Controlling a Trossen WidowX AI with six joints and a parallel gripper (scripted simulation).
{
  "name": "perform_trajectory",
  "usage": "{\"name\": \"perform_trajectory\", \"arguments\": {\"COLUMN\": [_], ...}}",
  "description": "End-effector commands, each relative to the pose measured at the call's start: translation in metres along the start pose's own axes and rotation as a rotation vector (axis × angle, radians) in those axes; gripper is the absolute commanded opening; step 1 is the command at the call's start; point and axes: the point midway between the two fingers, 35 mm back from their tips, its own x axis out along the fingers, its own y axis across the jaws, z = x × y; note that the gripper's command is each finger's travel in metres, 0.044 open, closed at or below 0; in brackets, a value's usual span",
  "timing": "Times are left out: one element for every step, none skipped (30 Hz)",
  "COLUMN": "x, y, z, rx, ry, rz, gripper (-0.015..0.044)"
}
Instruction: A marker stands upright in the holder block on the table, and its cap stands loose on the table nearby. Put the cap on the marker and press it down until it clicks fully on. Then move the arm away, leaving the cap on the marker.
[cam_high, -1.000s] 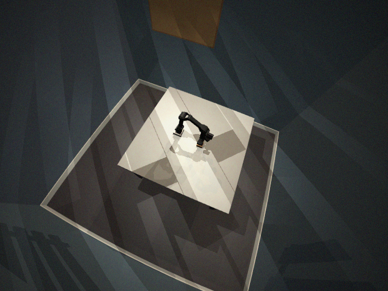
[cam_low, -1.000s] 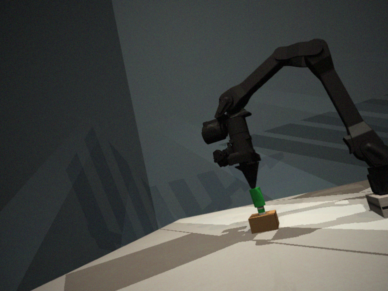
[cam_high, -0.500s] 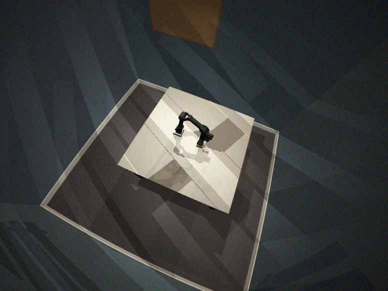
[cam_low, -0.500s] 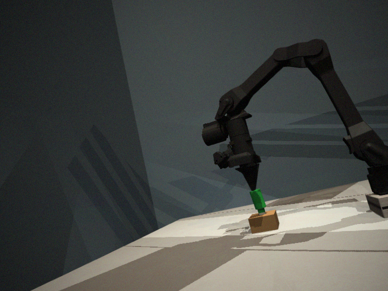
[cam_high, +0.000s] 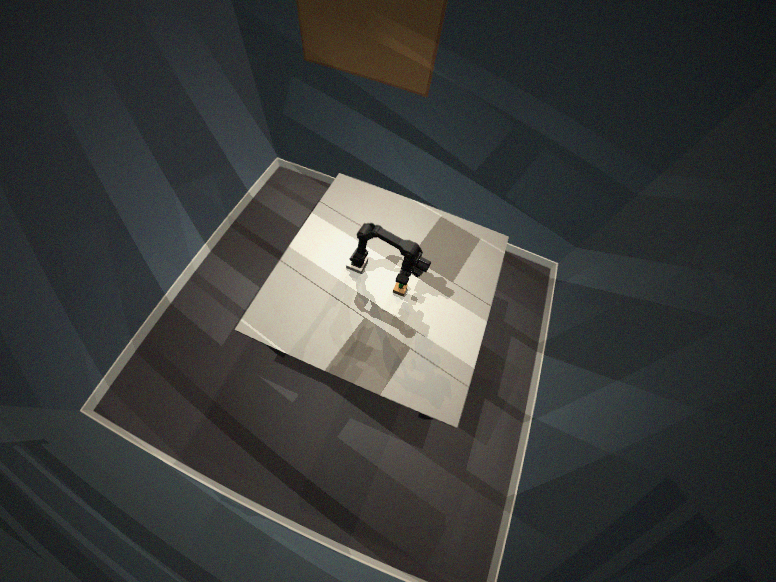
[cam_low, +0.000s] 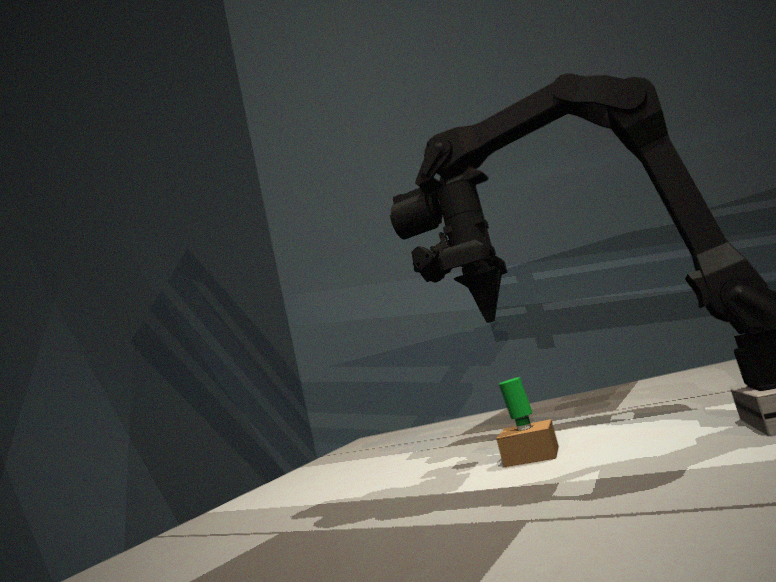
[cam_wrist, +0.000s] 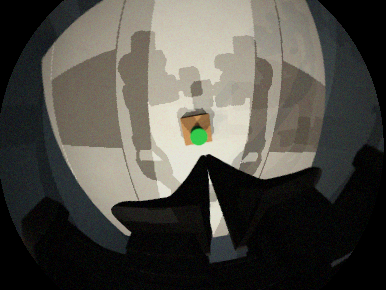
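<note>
1. One smooth green cylindrical cap (cam_low: 515, 398) is being carried on the marker, of which only a short pale band (cam_low: 522, 424) is being shown between the cap and the block; the pair is being seen leaning slightly in the exterior view.
2. A matt tan box-shaped holder block (cam_low: 527, 442), with flat faces and sharp edges, is being borne by the table, and the marker is being held in its top face.
3. The black, matt parallel-jaw gripper (cam_low: 488, 315) is being held well above the cap, apart from it, with its tapered fingers pressed together into a single wedge-shaped point; nothing is being gripped between them.
4. From the wrist view, the cap (cam_wrist: 198, 136) is being seen end-on as a plain green disc over the block's square outline (cam_wrist: 188, 125), just beyond the dark finger tips.
5. The dark, angular links of the arm (cam_low: 676, 181) are being arched up and over from a pale grey box-like base (cam_low: 755, 410) at the table's right side.
6. The flat, pale table top (cam_low: 376, 538) is being crossed by blocky grey shadow patches and thin straight seam lines.
7. In the top view, the table (cam_high: 282, 300) is being shown as a square slab over a darker, light-bordered floor panel (cam_high: 188, 400).
</note>
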Motion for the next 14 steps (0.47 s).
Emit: {"name": "perform_trajectory", "arguments": {"x": [-0.0055,-0.0055,-0.0055,-0.0055,-0.0055,-0.0055,-0.0055,-0.0055,-0.0055,-0.0055,-0.0055,-0.0055,-0.0055,-0.0055], "y": [0.0004,0.0004,0.0004,0.0004,0.0004,0.0004,0.0004,0.0004,0.0004,0.0004,0.0004,0.0004,0.0004,0.0004], "z": [-0.0005,-0.0005,-0.0005,-0.0005,-0.0005,-0.0005,-0.0005,-0.0005,-0.0005,-0.0005,-0.0005,-0.0005,-0.0005,-0.0005], "rx": [0.002,0.002,0.002,0.002,0.002,0.002,0.002,0.002,0.002,0.002,0.002,0.002,0.002,0.002], "ry": [0.002,0.002,0.002,0.002,0.002,0.002,0.002,0.002,0.002,0.002,0.002,0.002,0.002,0.002], "rz": [0.000,0.000,0.000,0.000,0.000,0.000,0.000,0.000,0.000,0.000,0.000,0.000,0.000,0.000], "gripper": [0.0053,0.0079,0.0105,0.0131,0.0157,0.0184,0.0210,0.0236,0.0263,0.0289,0.0315,0.0341,0.0368,0.0394]}}
